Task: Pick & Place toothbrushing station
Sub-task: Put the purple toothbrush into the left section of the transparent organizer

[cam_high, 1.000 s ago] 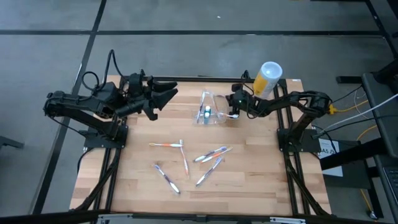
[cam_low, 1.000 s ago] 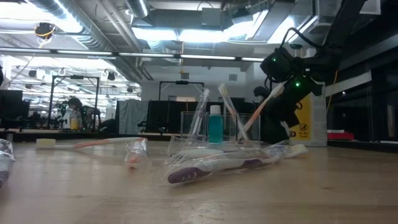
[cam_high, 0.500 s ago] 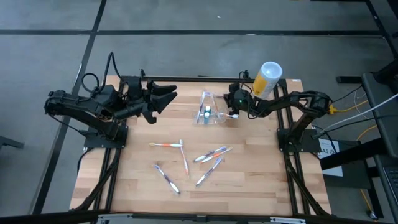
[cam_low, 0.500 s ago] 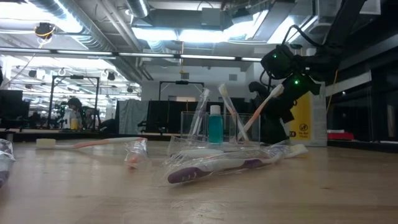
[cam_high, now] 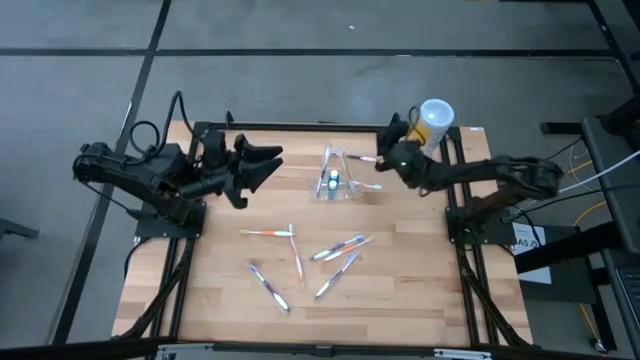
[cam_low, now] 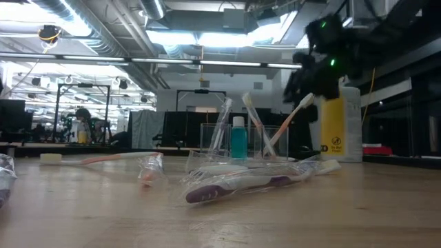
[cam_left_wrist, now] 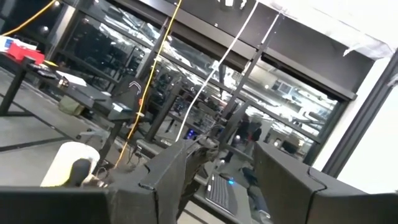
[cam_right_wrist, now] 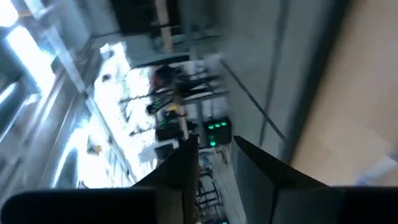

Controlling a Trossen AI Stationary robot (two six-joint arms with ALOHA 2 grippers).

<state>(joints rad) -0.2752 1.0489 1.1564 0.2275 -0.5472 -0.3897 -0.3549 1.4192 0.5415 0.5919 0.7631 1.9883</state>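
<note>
Room: a grey floor surrounds a pale wooden surface (cam_high: pixel 420 290) on a black frame.
High view, station: the clear toothbrushing station (cam_high: pixel 335 178) stands near the far middle of the surface, brushes leaning in its compartments.
High view, right hand: the right hand (cam_high: pixel 385 160) hangs just beside the station, on its right, fingers slightly apart and holding nothing; a toothbrush handle pokes out of the station toward it.
High view, left hand: the left hand (cam_high: pixel 268 163) waits well apart on the station's left, fingers spread wide and empty.
High view, rest: a yellow canister (cam_high: pixel 430 124) with a white lid stands at the far right corner; loose toothbrushes (cam_high: pixel 340 247) lie scattered nearer the front.
Low view: the station (cam_low: pixel 238 141) stands upright behind a wrapped toothbrush (cam_low: pixel 244 182); the right hand (cam_low: pixel 306 69) is raised above and to the side of it, beside the canister (cam_low: pixel 333 127).
Left wrist view: the wide fingers (cam_left_wrist: pixel 180 171) point at the room's dark frames.
Right wrist view: narrow-set fingers (cam_right_wrist: pixel 186 162), nothing between them; the rest is blurred.
</note>
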